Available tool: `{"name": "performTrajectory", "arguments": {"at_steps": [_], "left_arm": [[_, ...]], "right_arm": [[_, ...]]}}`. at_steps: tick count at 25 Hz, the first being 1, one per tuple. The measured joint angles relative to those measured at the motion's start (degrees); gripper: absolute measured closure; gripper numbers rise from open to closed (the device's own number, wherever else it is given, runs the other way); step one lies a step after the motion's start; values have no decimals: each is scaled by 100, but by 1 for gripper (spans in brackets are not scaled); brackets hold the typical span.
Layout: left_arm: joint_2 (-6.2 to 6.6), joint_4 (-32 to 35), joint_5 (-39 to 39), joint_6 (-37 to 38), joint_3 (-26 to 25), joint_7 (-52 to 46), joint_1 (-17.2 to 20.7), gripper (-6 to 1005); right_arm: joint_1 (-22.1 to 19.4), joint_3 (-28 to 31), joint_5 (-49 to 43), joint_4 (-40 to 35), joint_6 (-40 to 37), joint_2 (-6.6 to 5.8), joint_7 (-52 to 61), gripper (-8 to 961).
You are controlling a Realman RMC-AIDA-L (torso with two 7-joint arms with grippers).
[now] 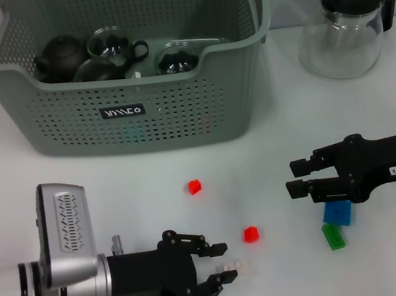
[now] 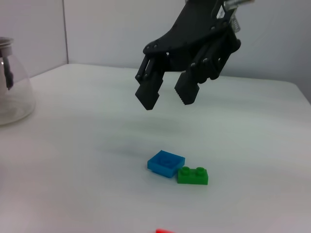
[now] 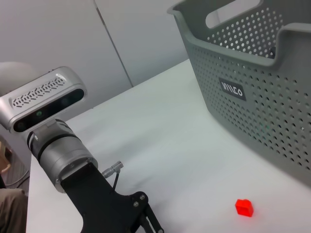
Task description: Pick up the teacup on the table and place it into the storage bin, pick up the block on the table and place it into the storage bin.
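Note:
The grey-green storage bin (image 1: 179,114) stands at the back, with dark and glass teacups (image 1: 108,44) inside it. My left gripper (image 1: 224,263) lies low at the front, open, and a pale block (image 1: 234,266) sits on the table between its fingertips. One red block (image 1: 250,234) is just beyond it and another red block (image 1: 194,186) lies nearer the bin. My right gripper (image 1: 297,177) hovers open above the table at the right. A blue block (image 1: 337,213) and a green block (image 1: 333,235) lie under that arm. From the left wrist, the right gripper (image 2: 167,97) hangs over the blue block (image 2: 165,163).
A glass pitcher (image 1: 346,26) with a black lid stands at the back right. The bin also holds a dark teapot (image 1: 60,56). In the right wrist view, the bin wall (image 3: 252,97) rises beside a red block (image 3: 244,207).

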Motion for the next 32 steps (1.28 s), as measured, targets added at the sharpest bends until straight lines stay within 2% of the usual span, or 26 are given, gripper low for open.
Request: {"name": "performTrajectory", "arguments": {"at_steps": [11, 32], "left_arm": [[0, -377, -9, -300, 3, 287, -144, 682], [12, -441, -26, -427, -11, 50, -211, 802]], "right_arm": [[3, 0, 0, 62, 0, -26, -18, 491], [-2, 0, -7, 61, 0, -25, -8, 491]]}}
